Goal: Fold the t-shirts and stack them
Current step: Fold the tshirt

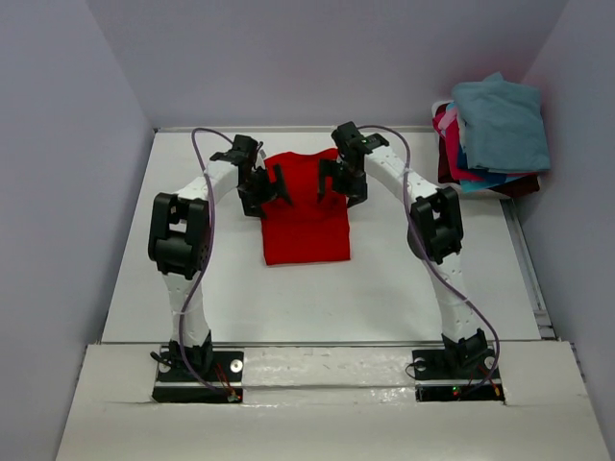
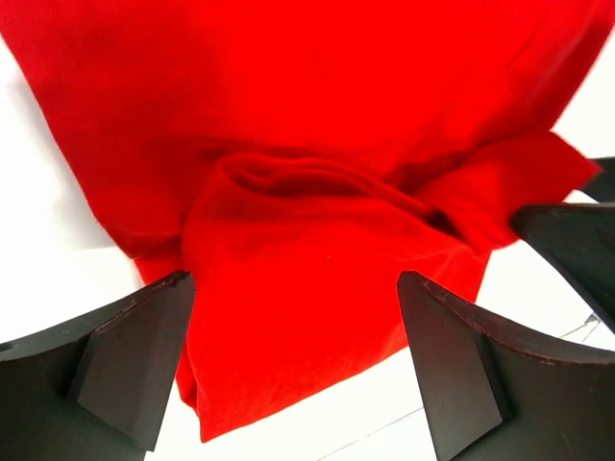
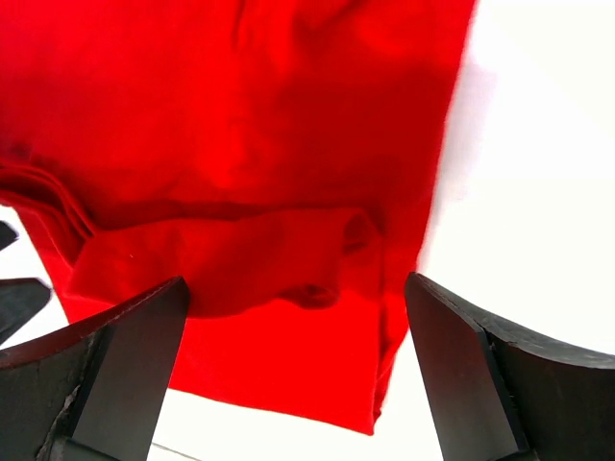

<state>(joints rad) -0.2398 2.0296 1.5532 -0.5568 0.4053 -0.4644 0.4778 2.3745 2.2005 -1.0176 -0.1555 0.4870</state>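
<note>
Progress check: red t-shirt (image 1: 306, 216) lies mid bench (image 1: 317, 307), sleeves tucked into a narrow strip, not yet folded short. Left gripper (image 1: 269, 189) and right gripper (image 1: 343, 182) hover wide open over its 12 o'clock end, holding nothing. Heap of shirts (image 1: 495, 134) at 2 o'clock looks untouched.

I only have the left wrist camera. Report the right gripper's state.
Observer: The right gripper is open, jaws spread over the red t-shirt at its folded-in sleeve, gripping nothing.
Operator: Give me the whole shirt's shape.
Observer: From above it is a narrow rectangle, sleeves folded in, lying flat on the table.
Operator: Locate the other shirts.
Observer: A pile of shirts sits at the far right, apart from the red one, with a teal one on top.
</note>
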